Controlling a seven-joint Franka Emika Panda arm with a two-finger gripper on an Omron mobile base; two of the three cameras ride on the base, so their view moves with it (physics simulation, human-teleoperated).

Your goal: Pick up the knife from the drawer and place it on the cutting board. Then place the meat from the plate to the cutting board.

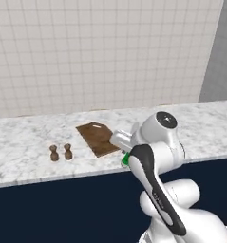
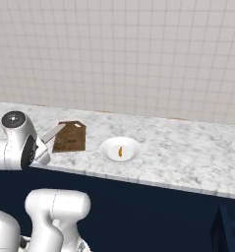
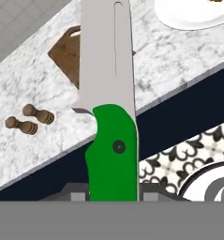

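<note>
The counter [image 1: 29, 142] is a long white marbled top with a navy front below it and a pale tiled wall [image 1: 86, 52] behind; everything else is placed from the board.

The arm [image 1: 157, 190] rises in front of the counter, its wrist bent over the front edge just in front of the board's near right corner in the left base view.

The board [image 1: 97, 137] is a flat brown rectangle lying on the counter, turned at an angle to the edge, with nothing resting on it. In the right base view it sits at [image 2: 71, 136].

The plate [image 2: 120, 149] is a round white dish, just beside the board on the right, not touching it. The meat [image 2: 120, 151], a small orange-tan piece, lies in the middle of the plate.

The knife [image 3: 109, 112] is in the air at the counter's front edge, its pale blade pointing out over the board and its green handle toward the hand. In the right base view the blade [image 2: 53, 133] slants up across the board's far left corner. In the left base view a bit of green [image 1: 126, 159] shows at the wrist.

The gripper [image 3: 112, 194] is partly closed, clamped on the green handle's base.

2 small brown shakers [image 1: 61, 152] stand side by side on the counter, left of the board and apart from it.
</note>
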